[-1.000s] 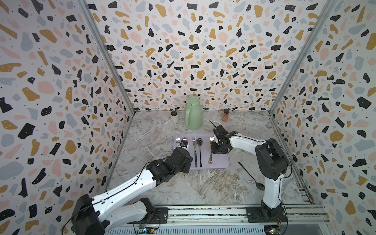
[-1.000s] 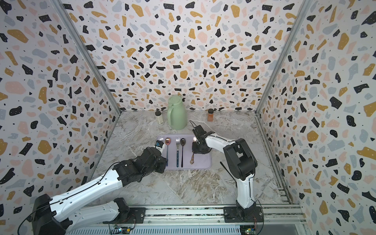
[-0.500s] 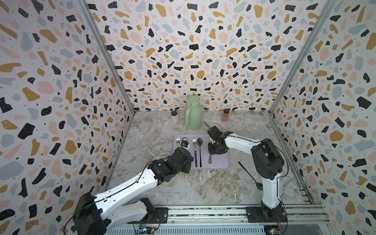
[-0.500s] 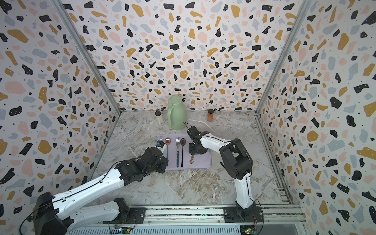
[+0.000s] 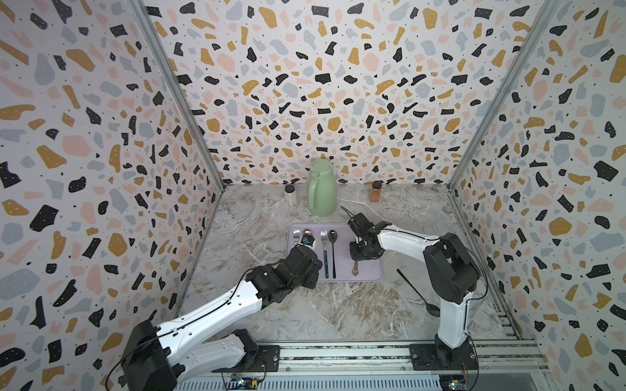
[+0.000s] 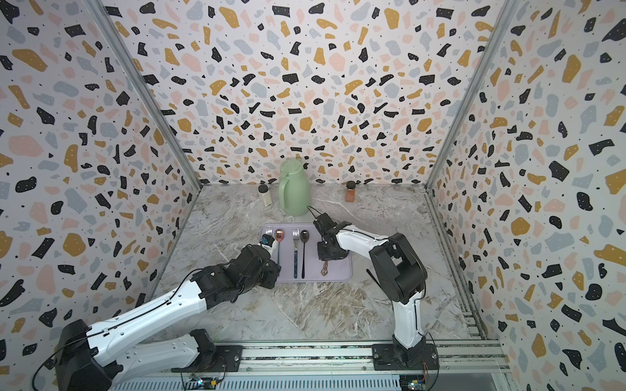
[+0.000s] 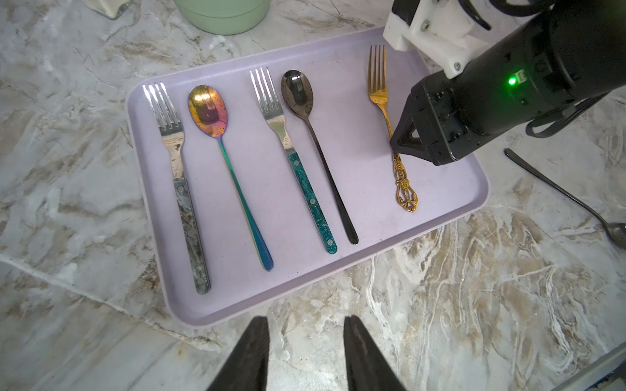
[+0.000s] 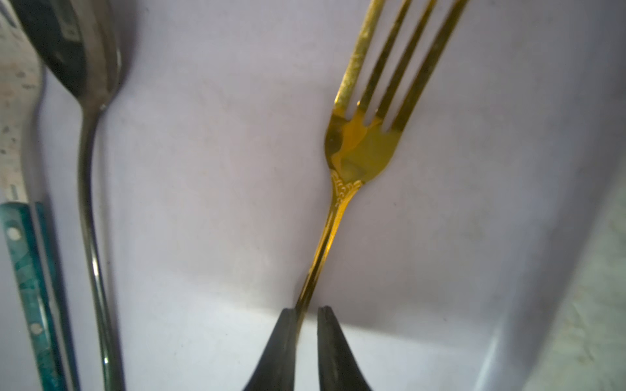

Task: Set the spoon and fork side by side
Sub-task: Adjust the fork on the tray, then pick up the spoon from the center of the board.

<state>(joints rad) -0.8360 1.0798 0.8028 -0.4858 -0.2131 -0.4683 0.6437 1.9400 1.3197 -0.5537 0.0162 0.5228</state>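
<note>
Gold fork [image 7: 379, 96] near tray [image 7: 450, 199] edge, tool [image 8: 306, 310] astride

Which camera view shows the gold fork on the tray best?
The left wrist view: it shows the gold fork from tines to ornate handle, only its middle behind the right hand. The right wrist view shows tines and neck close. In both top views only its handle end shows.

The head of the gold fork [image 5: 355, 269] is hidden from you in both top views: the right gripper [image 5: 358, 259] covers it. The right wrist picture cuts its tines off, blurs the black spoon [image 8: 72, 47], and does not settle whether that gripper pinches the handle.
</note>
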